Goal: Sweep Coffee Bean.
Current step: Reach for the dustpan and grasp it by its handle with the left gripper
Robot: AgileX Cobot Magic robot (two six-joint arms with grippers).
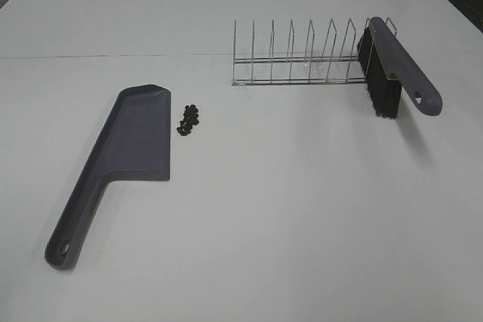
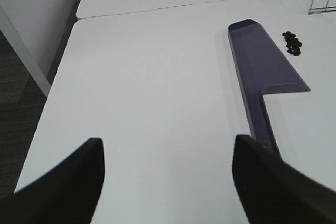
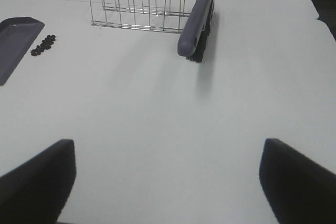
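Note:
A small heap of dark coffee beans [image 1: 189, 118] [image 2: 292, 42] [image 3: 44, 45] lies on the white table, just right of the blade of a grey-purple dustpan [image 1: 121, 156] [image 2: 262, 77] [image 3: 13, 38] that lies flat with its handle toward the front left. A grey-purple brush with black bristles [image 1: 392, 73] [image 3: 197, 22] leans in the right end of a wire rack [image 1: 298, 58] [image 3: 139, 6]. Neither gripper appears in the high view. My left gripper [image 2: 168, 182] is open, near the dustpan handle's end. My right gripper [image 3: 168, 182] is open, well short of the brush.
A seam [image 1: 113, 56] runs across the white table behind the dustpan. The table's left edge [image 2: 44, 114] drops to a dark floor in the left wrist view. Part of the table's right edge [image 3: 317, 9] shows in the right wrist view.

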